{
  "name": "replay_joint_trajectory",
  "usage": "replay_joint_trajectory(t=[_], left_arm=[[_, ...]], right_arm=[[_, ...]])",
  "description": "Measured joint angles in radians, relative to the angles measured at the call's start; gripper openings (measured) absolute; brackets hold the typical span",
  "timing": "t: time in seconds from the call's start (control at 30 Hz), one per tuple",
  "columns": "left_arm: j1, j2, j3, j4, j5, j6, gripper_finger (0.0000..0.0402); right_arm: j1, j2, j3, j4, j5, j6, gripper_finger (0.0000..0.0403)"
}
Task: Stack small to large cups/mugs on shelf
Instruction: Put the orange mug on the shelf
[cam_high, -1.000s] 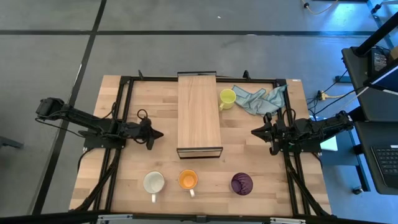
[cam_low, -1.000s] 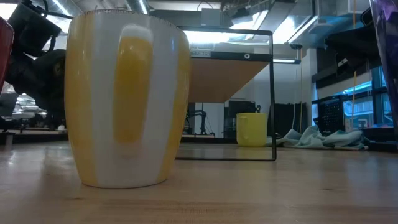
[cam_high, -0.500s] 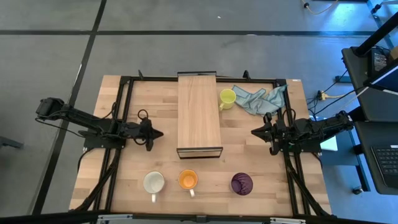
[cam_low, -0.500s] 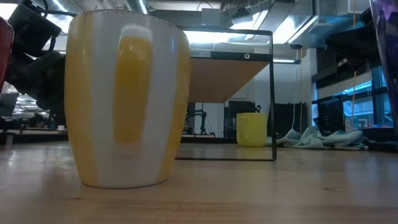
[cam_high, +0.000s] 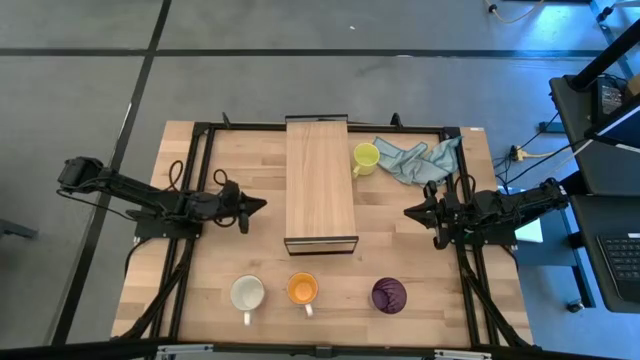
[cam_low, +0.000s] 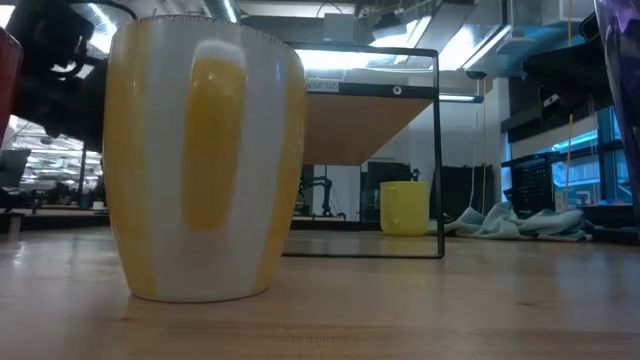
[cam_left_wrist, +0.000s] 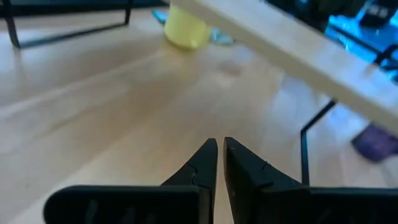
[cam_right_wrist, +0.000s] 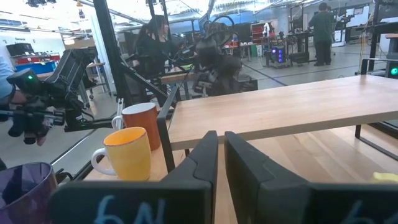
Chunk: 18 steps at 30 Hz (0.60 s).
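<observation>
Four mugs, none on the shelf yet. Nearest, along the desk's (cam_high: 200, 300) near edge: white mug (cam_high: 247, 293) toward the left corner, orange mug (cam_high: 302, 289) at the middle, purple mug (cam_high: 388, 294) toward the right, all upright, well apart.

Farther in, one shelf (cam_high: 320, 185), a long board lying from the desk's middle to its far edge, dark frame at its near end, top bare. Left tool (cam_high: 252, 207) just off the shelf's left side, right tool (cam_high: 411, 212) off its right side; both clenched, fingers nearly touching, grasping nothing.

Farthest, yellow mug (cam_high: 366, 157) beside the shelf's right side near the far edge, touching one crumpled blue-grey cloth (cam_high: 420, 160) toward the far right corner.

Step in hand, as judged: first reach, likely for the largest mug as base, though which is largest cannot be told from here. To do well: open the left tool before descending, approach the white mug from above, pinch one wall at the rim away from the handle, lift straight, set down squarely on the shelf. Risk: tipping a mug by brushing its rim.
</observation>
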Motion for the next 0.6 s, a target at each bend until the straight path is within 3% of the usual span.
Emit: replay_joint_trajectory(t=[0.6], left_arm=[[0.0,0.0,0.0,0.05,0.0,-0.007,0.0023]], right_arm=[[0.0,0.0,0.0,0.0,0.0,0.001,0.0032]])
